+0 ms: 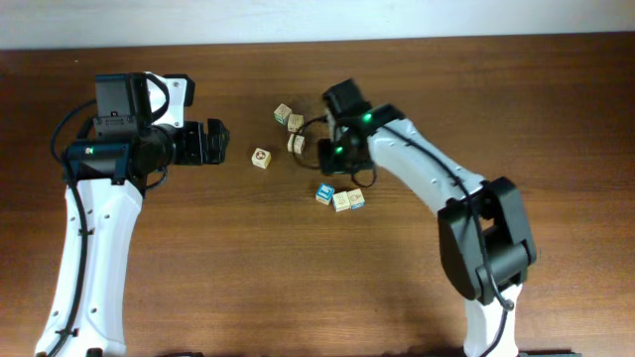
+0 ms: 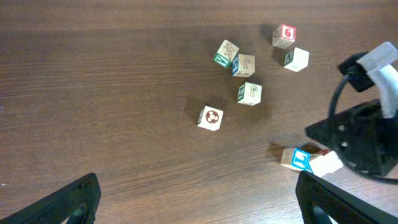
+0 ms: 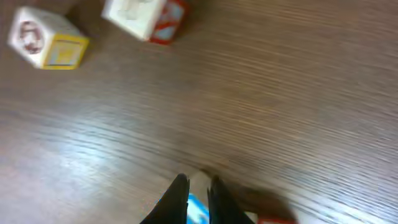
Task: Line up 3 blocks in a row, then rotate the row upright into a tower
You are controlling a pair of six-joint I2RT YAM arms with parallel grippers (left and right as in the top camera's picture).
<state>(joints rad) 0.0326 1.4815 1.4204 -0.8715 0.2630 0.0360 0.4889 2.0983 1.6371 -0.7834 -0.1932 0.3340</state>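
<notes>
Three small cubes lie in a touching row on the wooden table (image 1: 198, 258) in the overhead view. The blue-faced cube (image 1: 324, 192) is at the left end, followed by the middle tan cube (image 1: 341, 201) and the end tan cube (image 1: 355, 198). The right gripper (image 1: 335, 159) hangs just up-frame of this row, nearest the blue-faced cube, and its own body hides its fingertips. The left gripper (image 1: 212, 142) is well apart to the left, spread wide and holding nothing. Between the two arms sit the cube with a red round mark (image 1: 261, 158) and a loose cluster of three cubes (image 1: 296, 122).

From the left wrist, the left gripper (image 2: 198, 180) shows two dark fingers at the bottom corners with bare wood between them. At lower right, the blue-faced cube (image 2: 301, 159) lies against the dark body of the right gripper (image 2: 351, 146). The middle tan cube (image 2: 328, 163) touches it and sits partly under that gripper. The cube with a red round mark (image 2: 210, 117) sits mid-frame, and a red 6 cube (image 2: 284, 35) is at upper right.

The right wrist picture is blurred. The right gripper (image 3: 198, 182) has its fingers nearly together, leaving only a slim gap. The blue-faced cube (image 3: 198, 213) shows through that gap at the bottom edge, right at the tips. The tips do not pinch it. A yellow-sided cube (image 3: 43, 40) and a red-sided cube (image 3: 146, 15) lie well away at the top left.
</notes>
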